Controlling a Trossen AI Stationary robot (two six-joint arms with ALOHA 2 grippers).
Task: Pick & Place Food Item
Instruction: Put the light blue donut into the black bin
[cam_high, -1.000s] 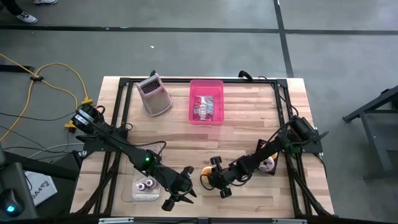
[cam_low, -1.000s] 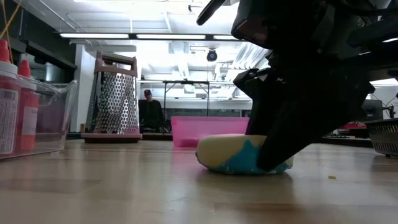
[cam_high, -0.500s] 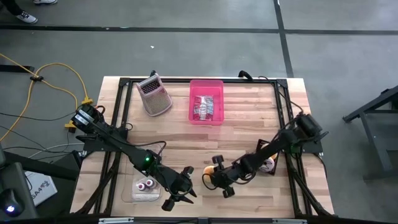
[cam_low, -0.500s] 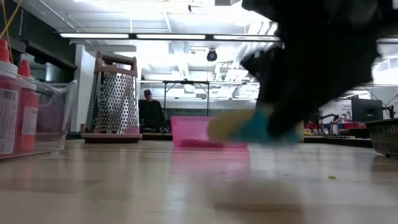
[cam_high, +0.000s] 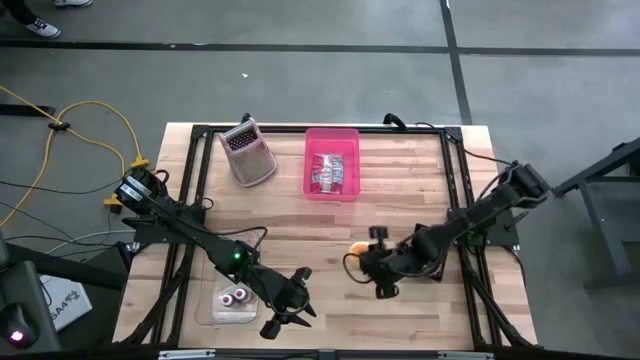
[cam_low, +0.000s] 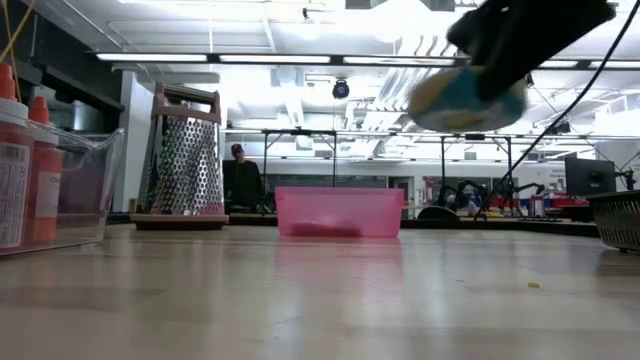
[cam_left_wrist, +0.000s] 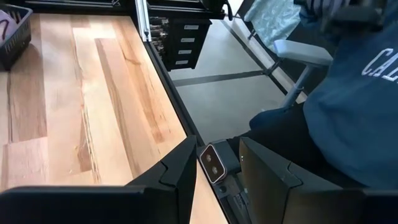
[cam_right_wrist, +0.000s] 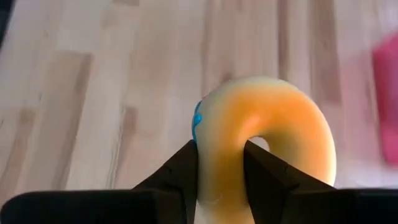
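Wooden worktop (cam_high: 300, 215) fills centre of high view. Left end effector (cam_high: 292, 300) lower centre, fingers slightly parted, holding nothing. Right end effector (cam_high: 368, 262) right of centre, clamped on orange doughnut (cam_high: 356, 248), lifted clear of worktop. Farther up: pink bin (cam_high: 331, 163), metal grater (cam_high: 247, 152).

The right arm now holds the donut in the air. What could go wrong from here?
The right gripper pinches the donut only at one side of the ring, so it could twist or slip out on the way. The pink bin already holds packets and is narrow, so a careless drop might land on its rim or on the table.
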